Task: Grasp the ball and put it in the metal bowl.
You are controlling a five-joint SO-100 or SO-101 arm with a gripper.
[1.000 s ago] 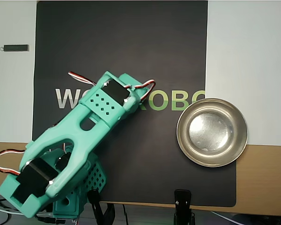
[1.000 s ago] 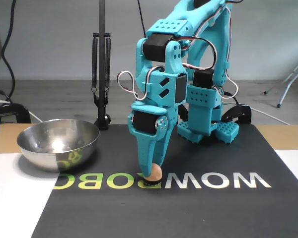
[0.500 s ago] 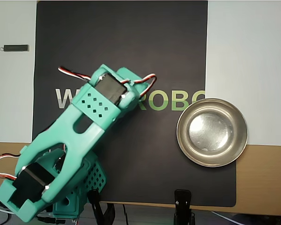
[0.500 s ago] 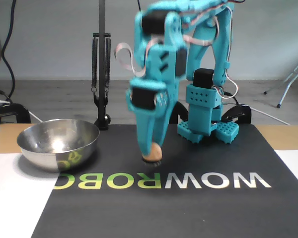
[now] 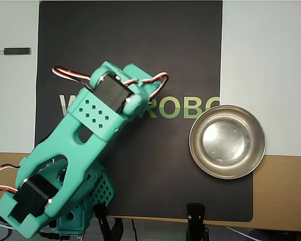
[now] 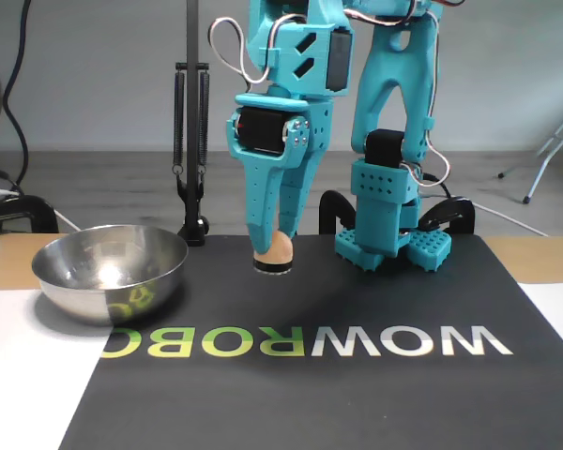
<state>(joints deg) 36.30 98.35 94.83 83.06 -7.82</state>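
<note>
The ball (image 6: 275, 248) is pinched in the gripper (image 6: 273, 255) and held up above the black mat (image 6: 357, 375). The arm (image 5: 85, 135) is bent, fingers pointing down. The bowl (image 6: 110, 272) sits apart at the left in the fixed view.
</note>
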